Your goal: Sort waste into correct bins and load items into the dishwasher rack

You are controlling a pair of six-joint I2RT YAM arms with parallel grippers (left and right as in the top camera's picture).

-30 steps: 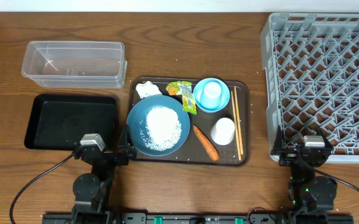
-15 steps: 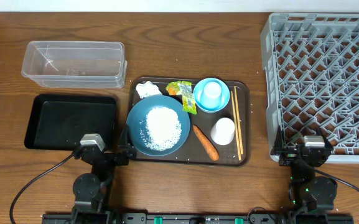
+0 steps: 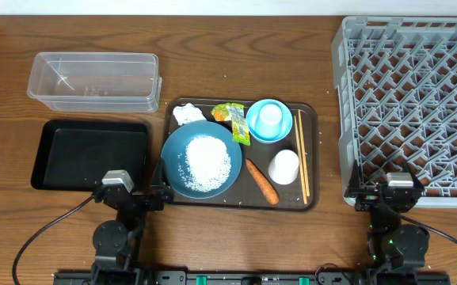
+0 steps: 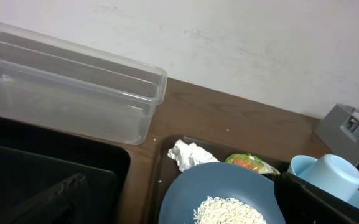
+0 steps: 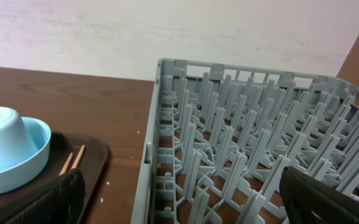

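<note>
- Rice [image 3: 206, 161], a grainy white heap, lies on the round dark-blue plate [image 3: 173, 158] on a brown rounded tray [image 3: 291, 198].
- Tapered carrot [image 3: 262, 181], crumpled tissue [image 3: 185, 114] and crinkled wrapper [image 3: 230, 115] share that tray.
- Lattice grey rack [image 3: 410, 95] sits right; black tray [image 3: 89, 154] and clear tub [image 3: 93, 79] sit left.
- Left gripper [image 3: 131, 196] and right gripper [image 3: 386, 196]: jaws spread wide, holding nothing.

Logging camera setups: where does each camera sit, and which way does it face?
Overhead: above the table, looking straight down on the brown tray, dishwasher rack, black tray and clear tub; left gripper and right gripper show near the bottom edge.
Left wrist: low, facing forward over black tray, clear tub and plate; own fingers in the bottom corners.
Right wrist: low, facing forward into the dishwasher rack; own fingers in the bottom corners.
Shared: both wrist views catch the light-blue cup upside down in the bowl.
</note>
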